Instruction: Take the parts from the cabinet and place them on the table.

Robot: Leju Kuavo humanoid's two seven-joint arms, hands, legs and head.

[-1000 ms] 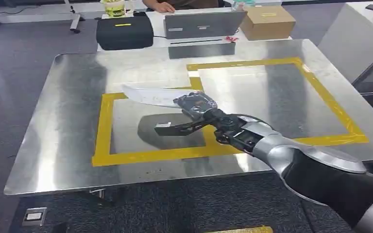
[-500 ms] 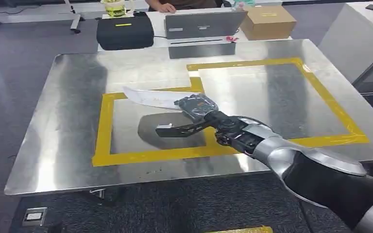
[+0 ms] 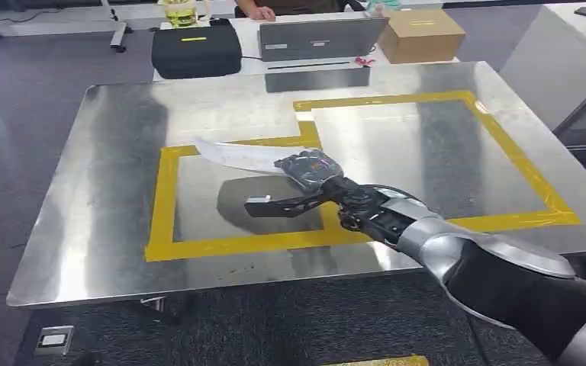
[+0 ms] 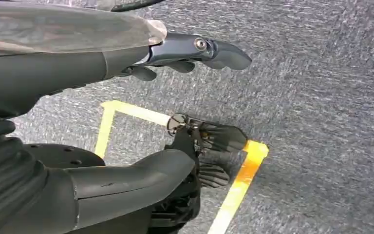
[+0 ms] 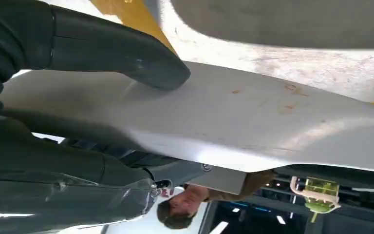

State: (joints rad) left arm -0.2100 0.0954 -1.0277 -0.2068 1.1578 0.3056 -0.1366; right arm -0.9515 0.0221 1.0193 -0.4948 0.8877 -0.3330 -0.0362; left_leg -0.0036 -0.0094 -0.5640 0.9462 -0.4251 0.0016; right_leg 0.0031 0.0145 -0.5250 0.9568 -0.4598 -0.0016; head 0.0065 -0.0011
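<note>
Before me stands a brushed-steel worktop (image 3: 107,191) marked with two rectangles of yellow tape (image 3: 164,206), set on a dark grey carpeted floor (image 3: 15,84) that also carries a yellow tape line (image 4: 243,178) near my feet. Beyond its far edge runs a white desk (image 3: 248,65) holding a black case (image 3: 195,50), an open grey laptop (image 3: 317,38), a cardboard box (image 3: 421,34) and a greenish cup (image 3: 180,11), with a person (image 3: 258,9) seated behind it.

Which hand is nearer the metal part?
Right. The right hand holds the metal part above the table. The left hand hangs over carpet floor, away from it.
</note>
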